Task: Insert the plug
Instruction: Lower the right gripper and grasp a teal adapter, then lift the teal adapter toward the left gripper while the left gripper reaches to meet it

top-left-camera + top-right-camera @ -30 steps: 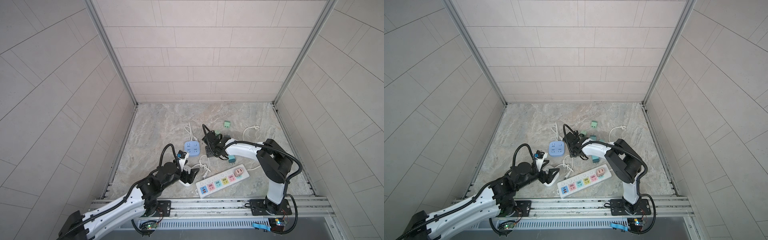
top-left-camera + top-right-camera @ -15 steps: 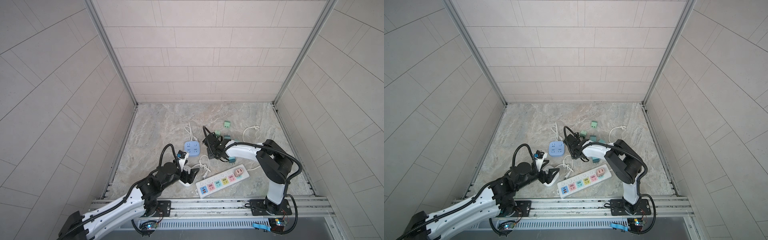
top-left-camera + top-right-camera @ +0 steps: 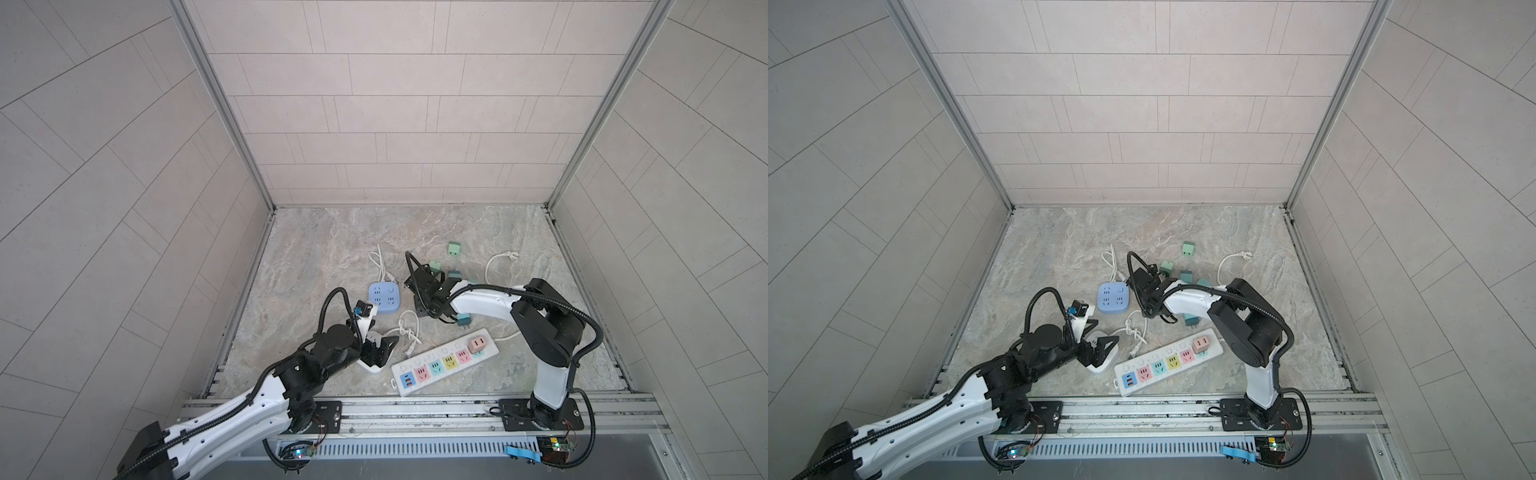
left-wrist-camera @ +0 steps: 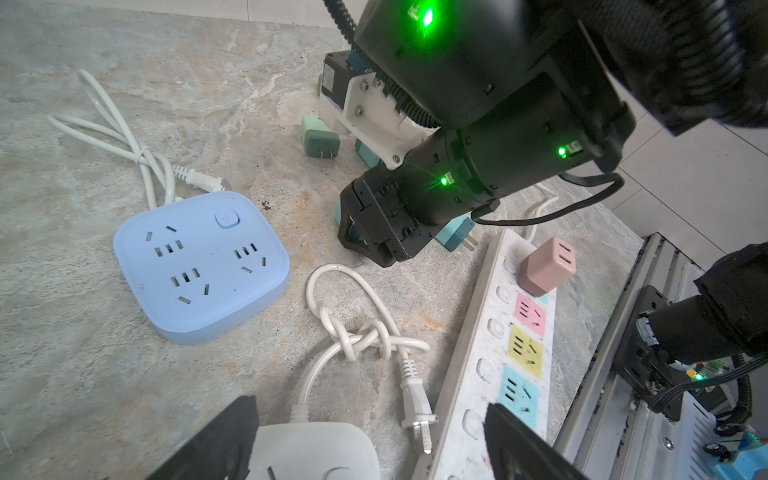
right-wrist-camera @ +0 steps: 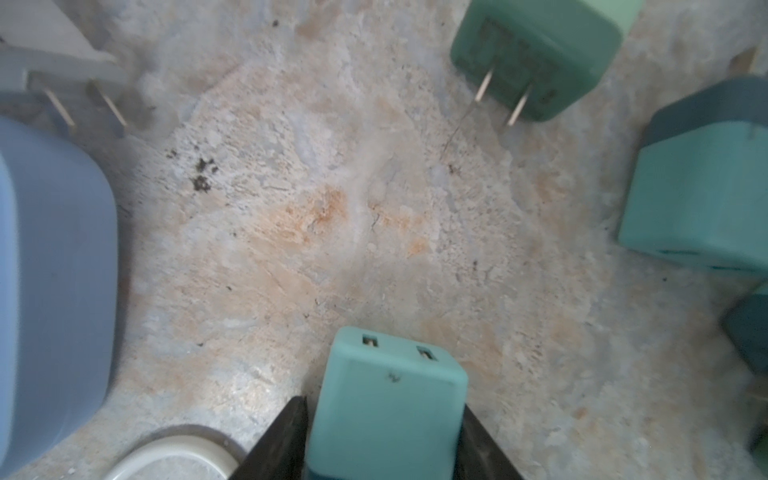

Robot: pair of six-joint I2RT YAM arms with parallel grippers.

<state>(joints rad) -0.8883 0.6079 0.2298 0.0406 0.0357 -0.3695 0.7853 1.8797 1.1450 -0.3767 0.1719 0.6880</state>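
The right gripper (image 5: pixel 380 419) has its black jaws pressed against both flat sides of the teal cube-shaped plastic plug (image 5: pixel 386 374). The plug sits low over the mottled marble tabletop (image 3: pixel 332 249), at about three o'clock from the pale-blue square socket hub (image 3: pixel 384 296) in the top views. The step in hand looks like securing this grasp. It should go best if the squeeze stays square on the flat sides, so the cube cannot twist. A straight lift should come before any sideways travel. Only the slotted face shows and the prongs are hidden, so the plug's orientation wants checking before it is aimed at a socket. I cannot tell which socket is meant. The long white power strip with coloured outlets (image 3: pixel 444 361) lies at about five o'clock from the gripper. It already carries a dusty-pink cube plug (image 3: pixel 476 345) at its far end, and the other coloured outlets look free. The knotted white cord (image 3: pixel 409 328) lies between gripper and strip and could snag a low pass. A dark-teal plug (image 3: pixel 463 320) and a pale-green pronged plug (image 5: pixel 540 54) crowd in nearby. The left gripper (image 4: pixel 370 402) stands wide open, holding nothing, over a white rounded socket block (image 4: pixel 316 451) at about seven o'clock from the hub.
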